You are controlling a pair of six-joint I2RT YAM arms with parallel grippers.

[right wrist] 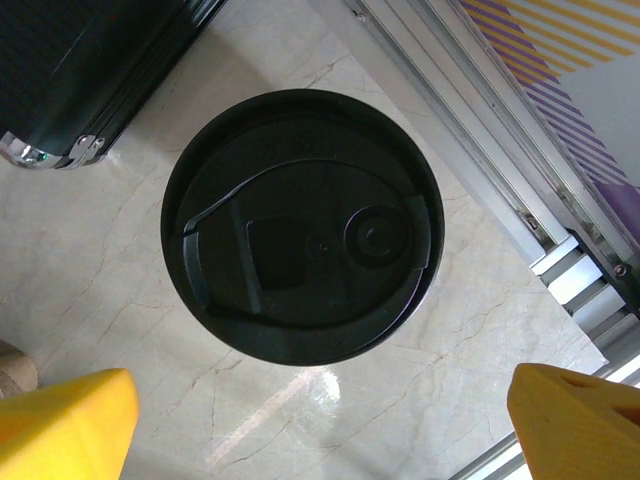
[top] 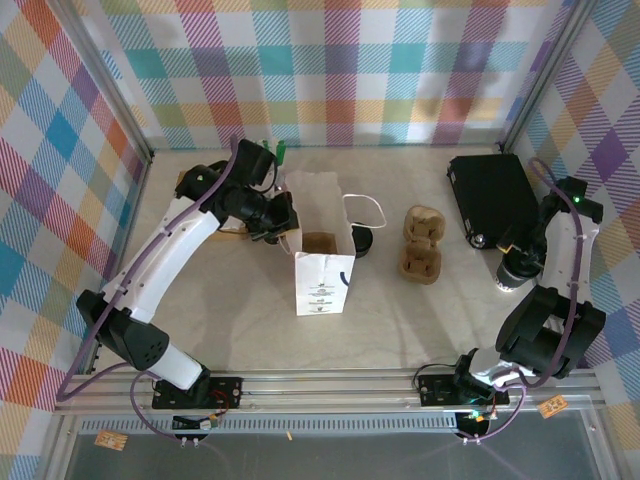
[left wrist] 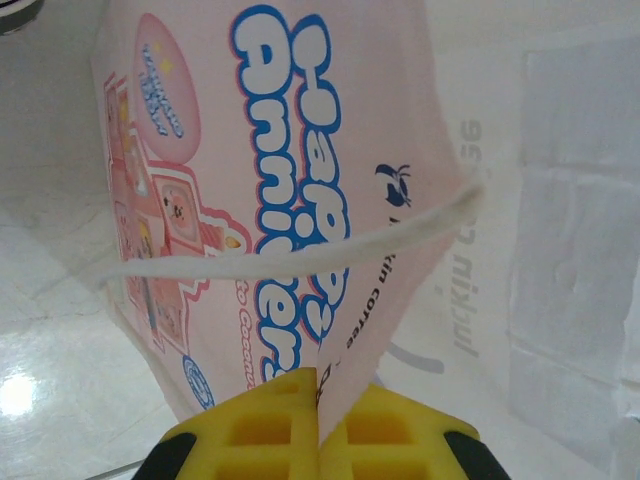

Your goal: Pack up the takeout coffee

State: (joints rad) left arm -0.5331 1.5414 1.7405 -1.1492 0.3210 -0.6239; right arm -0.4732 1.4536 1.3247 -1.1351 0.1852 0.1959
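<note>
The takeout coffee stands on the marble table at the right, seen from straight above in the right wrist view as a round black lid. My right gripper hangs over it, open, one yellow fingertip on each side and apart from the cup. In the top view that gripper points down near the right rail. The paper bag stands open at the table's middle. My left gripper is shut on its left rim. The left wrist view shows the yellow fingers pinching the bag's pink printed edge.
A black case lies at the back right, just behind the cup. Brown cardboard cup holders sit right of the bag. A squat stack of black lids stands by the bag's string handle. Something brown shows inside the bag.
</note>
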